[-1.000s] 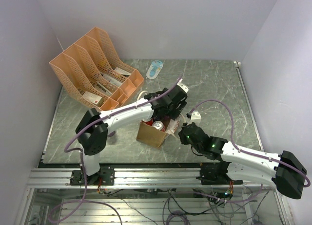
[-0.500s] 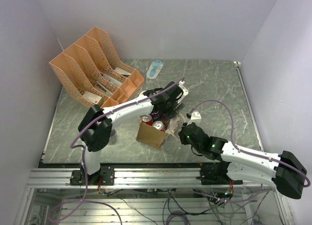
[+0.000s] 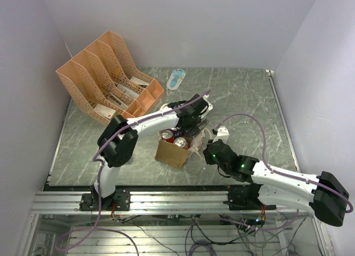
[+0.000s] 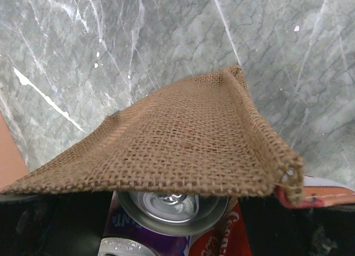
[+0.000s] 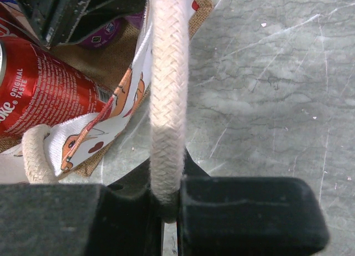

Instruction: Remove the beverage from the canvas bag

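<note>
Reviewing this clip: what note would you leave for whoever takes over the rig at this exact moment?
Grippers: right gripper has its jaws shut on the cream handle of the canvas bag. The left gripper is at the bag's mouth, over the cans; its jaws have not closed on one yet.
Things: the drinks are in the bag, a purple can and two red cola cans.
Done: handle gripped, left arm in position.
Left: grasp a can, lift it clear, set it down outside the bag.
</note>
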Controlling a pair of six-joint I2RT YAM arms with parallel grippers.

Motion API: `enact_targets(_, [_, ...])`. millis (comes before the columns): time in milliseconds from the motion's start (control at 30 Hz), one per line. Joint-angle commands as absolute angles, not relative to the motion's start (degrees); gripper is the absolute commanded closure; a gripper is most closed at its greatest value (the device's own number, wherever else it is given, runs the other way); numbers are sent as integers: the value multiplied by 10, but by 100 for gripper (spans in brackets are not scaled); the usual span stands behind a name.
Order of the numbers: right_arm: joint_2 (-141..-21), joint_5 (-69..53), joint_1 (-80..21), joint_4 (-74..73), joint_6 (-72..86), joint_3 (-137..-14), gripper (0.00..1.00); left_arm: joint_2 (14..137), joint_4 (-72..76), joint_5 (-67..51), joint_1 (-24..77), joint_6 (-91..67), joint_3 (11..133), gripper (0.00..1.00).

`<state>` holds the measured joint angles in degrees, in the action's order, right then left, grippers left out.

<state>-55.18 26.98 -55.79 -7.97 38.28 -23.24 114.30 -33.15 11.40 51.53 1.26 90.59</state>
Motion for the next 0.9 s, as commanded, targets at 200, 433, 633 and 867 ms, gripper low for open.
enact_targets(200, [-561, 281, -557, -101, 371, -237, 96, 1183, -309, 132, 513, -10, 923, 18])
enact_targets(433, [-560, 282, -557, -101, 371, -237, 96, 1133, -314, 124, 513, -30, 930, 39])
enact_targets(633, [-559, 283, -557, -101, 372, -236, 96, 1056, -317, 137, 513, -51, 924, 54])
enact_targets(867, [-558, 285, -557, -101, 373, -236, 96, 964, -327, 129, 513, -78, 914, 65])
